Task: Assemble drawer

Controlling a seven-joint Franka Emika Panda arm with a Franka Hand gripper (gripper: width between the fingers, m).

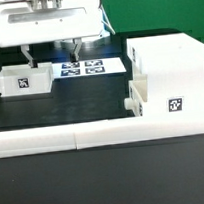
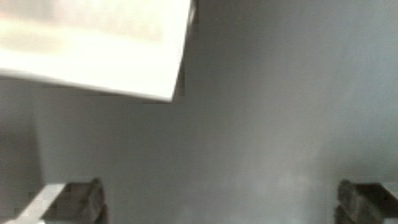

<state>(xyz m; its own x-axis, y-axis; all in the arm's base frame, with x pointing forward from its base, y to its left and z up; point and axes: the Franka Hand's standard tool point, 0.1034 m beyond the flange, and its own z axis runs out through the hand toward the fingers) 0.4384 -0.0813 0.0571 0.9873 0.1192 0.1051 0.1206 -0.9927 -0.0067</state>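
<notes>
Wall bar lines the front of the dark counter. Behind it stands the housing, near tray set against its open side, far tray well apart. Tool hangs spread, empty, near the marker board.

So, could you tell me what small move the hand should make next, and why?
Probably lower toward the loose tray on the exterior view's left: the hand hangs open and empty near it, and that tray stands apart from the housing.
</notes>
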